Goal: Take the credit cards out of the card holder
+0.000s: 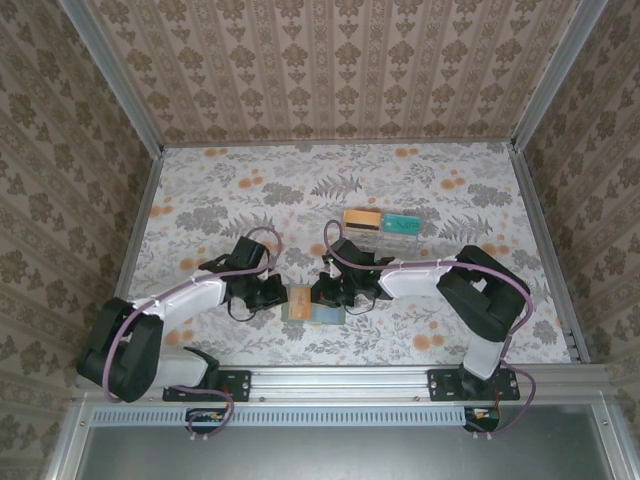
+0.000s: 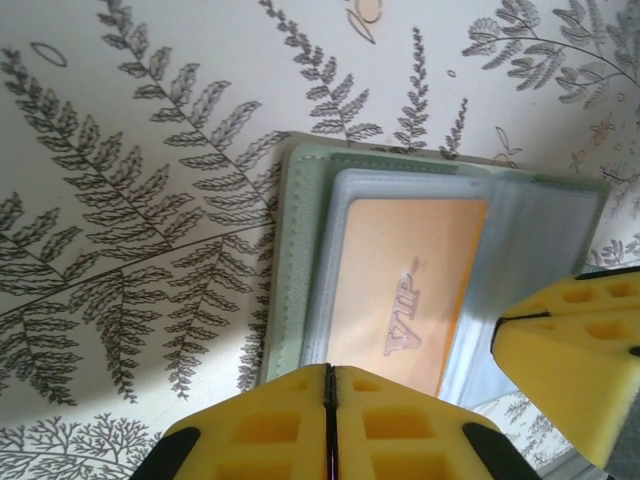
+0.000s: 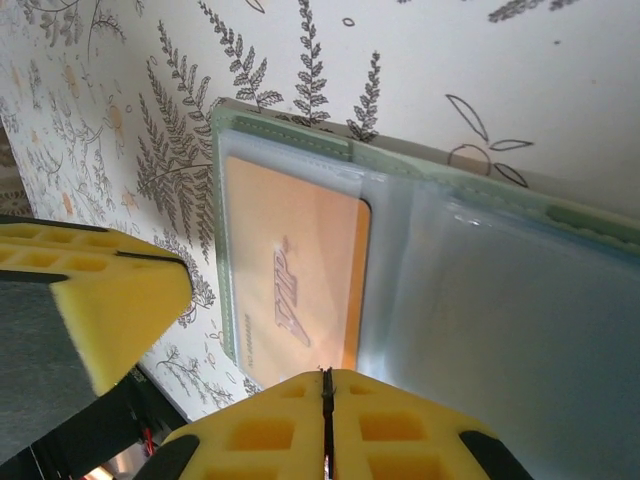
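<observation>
The card holder (image 1: pixel 325 312) lies open on the floral table between my two grippers, grey-green outside (image 2: pixel 295 270) with blue-grey clear pockets (image 3: pixel 500 300). A tan-orange credit card (image 2: pixel 410 280) marked VIP sits inside its pocket (image 3: pixel 290 270). My left gripper (image 2: pixel 328 368) is shut, its tip right at the card's near edge. My right gripper (image 3: pixel 324 373) is shut too, its tip over the card's edge next to the wallet's fold. I see nothing between either pair of pads. A teal-green card (image 1: pixel 403 226) appears to lie further back on the table.
Next to the teal card at the back lies an orange piece with a dark block (image 1: pixel 362 220). The right gripper's yellow finger (image 2: pixel 575 355) stands close at the wallet's right side. The left one (image 3: pixel 100 300) shows beside the wallet. Patterned walls (image 1: pixel 330 70) enclose the table.
</observation>
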Available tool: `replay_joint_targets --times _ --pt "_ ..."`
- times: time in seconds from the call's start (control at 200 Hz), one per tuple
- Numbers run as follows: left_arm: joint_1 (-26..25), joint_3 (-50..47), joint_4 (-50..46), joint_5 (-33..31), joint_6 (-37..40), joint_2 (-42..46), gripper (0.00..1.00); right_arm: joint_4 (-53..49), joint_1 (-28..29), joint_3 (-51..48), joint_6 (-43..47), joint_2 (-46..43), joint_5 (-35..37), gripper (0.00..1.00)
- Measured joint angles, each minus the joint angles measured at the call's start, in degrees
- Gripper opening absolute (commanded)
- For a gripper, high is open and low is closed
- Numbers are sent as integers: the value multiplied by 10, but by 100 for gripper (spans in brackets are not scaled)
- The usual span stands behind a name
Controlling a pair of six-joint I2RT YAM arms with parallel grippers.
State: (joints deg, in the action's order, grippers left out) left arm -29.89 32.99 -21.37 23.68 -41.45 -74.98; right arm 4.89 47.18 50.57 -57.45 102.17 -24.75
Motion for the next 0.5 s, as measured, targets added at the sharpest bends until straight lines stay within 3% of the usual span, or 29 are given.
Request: replay_joint_targets --times 0.5 --pt "0 -8 7 4 0 -33 4 6 1 4 0 23 -12 18"
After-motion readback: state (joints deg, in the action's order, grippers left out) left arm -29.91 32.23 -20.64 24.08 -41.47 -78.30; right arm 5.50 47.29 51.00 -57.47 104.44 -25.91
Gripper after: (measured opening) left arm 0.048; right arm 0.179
